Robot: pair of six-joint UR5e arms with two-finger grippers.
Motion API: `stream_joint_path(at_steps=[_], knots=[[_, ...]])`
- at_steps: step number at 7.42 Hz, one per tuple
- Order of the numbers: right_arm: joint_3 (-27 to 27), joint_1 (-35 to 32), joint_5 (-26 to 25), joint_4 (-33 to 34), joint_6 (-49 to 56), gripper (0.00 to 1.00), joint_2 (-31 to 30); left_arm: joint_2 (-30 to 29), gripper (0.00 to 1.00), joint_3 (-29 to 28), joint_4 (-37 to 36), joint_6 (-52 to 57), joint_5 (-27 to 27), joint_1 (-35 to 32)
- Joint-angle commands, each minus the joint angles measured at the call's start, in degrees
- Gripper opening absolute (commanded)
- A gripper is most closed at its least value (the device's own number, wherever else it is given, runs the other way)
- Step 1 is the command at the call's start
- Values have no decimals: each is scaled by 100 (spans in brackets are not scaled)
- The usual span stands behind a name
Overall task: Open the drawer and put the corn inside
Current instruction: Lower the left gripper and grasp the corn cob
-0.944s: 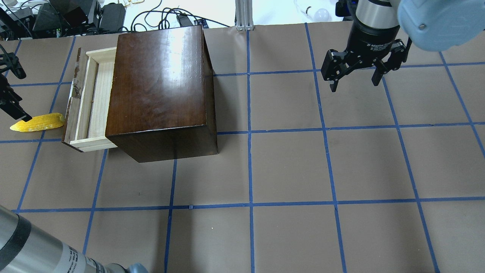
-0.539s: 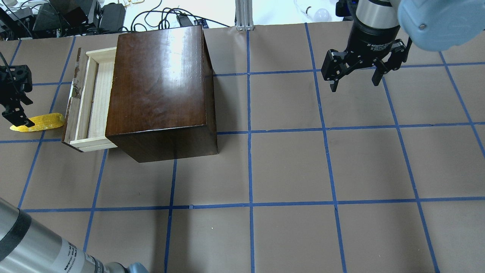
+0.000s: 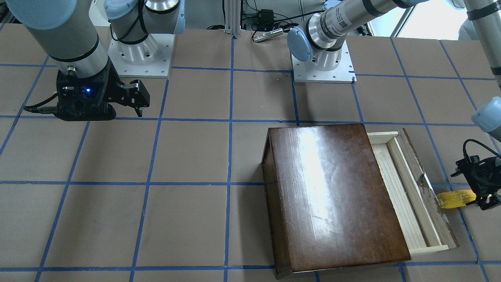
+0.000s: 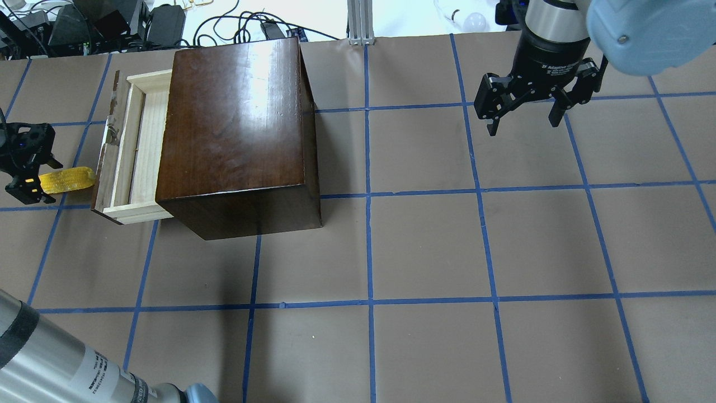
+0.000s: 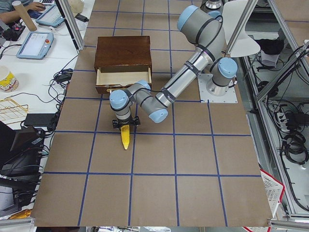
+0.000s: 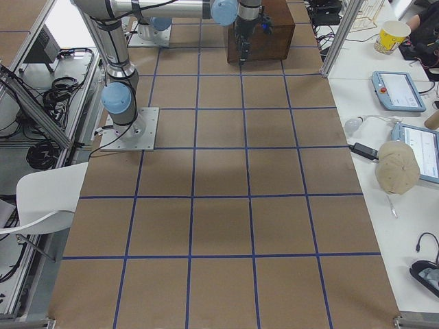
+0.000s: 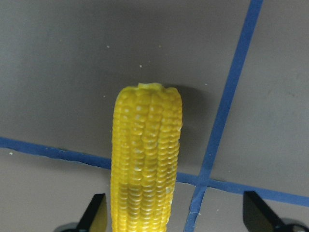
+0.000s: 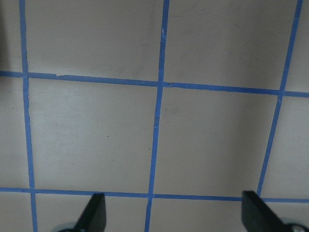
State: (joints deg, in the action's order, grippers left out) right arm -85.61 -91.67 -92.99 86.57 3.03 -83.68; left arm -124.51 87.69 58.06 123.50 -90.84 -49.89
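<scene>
The drawer (image 4: 137, 151) stands pulled out of the dark-brown cabinet (image 4: 235, 123), its pale wooden tray empty; it also shows in the front view (image 3: 399, 188). The yellow corn (image 4: 67, 179) lies on the table just outside the drawer's front panel, blunt end toward it. My left gripper (image 4: 31, 182) is open and low over the corn's tapered end. In the left wrist view the corn (image 7: 145, 159) lies between the spread fingers (image 7: 94, 215), nearer the left one. My right gripper (image 4: 523, 126) is open and empty, hanging above the table at the far right.
The cabinet (image 3: 332, 192) takes up the table's far left part in the overhead view. Blue tape lines grid the brown table (image 4: 425, 246). Cables and boxes (image 4: 112, 22) lie beyond the table's back edge.
My left gripper has moved right and down over the corn's tapered end, now covering it. The corn, the drawer and the right arm have not moved.
</scene>
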Motion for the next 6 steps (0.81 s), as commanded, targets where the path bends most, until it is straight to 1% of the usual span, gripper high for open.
stream_joint_path(at_steps=[1, 5, 6], knots=[[0, 0, 0, 0, -4, 100, -8, -99, 100, -15, -303, 394, 233, 6], [0, 0, 0, 0, -4, 100, -8, -266, 100, 46, -523, 360, 207, 23], [0, 0, 0, 0, -4, 100, 1, -310, 69, 55, -715, 342, 189, 23]])
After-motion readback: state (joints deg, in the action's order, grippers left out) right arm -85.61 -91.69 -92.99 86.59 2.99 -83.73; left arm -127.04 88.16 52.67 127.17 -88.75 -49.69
